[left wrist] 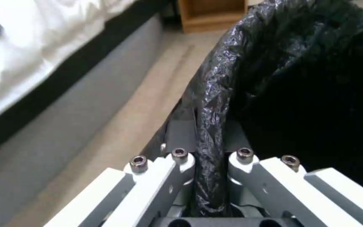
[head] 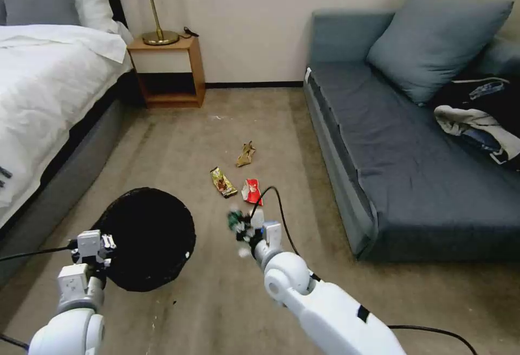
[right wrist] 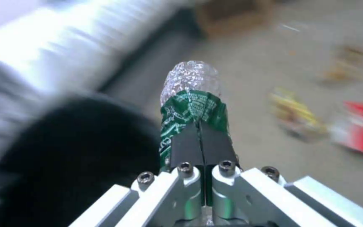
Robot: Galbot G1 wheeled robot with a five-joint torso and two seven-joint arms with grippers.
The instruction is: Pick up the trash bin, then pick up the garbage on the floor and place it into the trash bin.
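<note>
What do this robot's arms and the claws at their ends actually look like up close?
Both arms are glossy white with rounded ball-like joints; the right arm carries a small black mark. Thin black cables run along each. The left gripper and the right gripper are pale silver-grey metal, with angular bars fastened by dark hex-socket screws. The right fingers carry flat black pads.

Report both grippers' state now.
Left gripper: shut on the trash bin rim.
Right gripper: shut on the plastic bottle.

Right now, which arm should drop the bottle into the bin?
Right. The right gripper is shut on the bottle, just beside the bin. The left gripper is clamped on the bin's rim, so it's busy.
</note>
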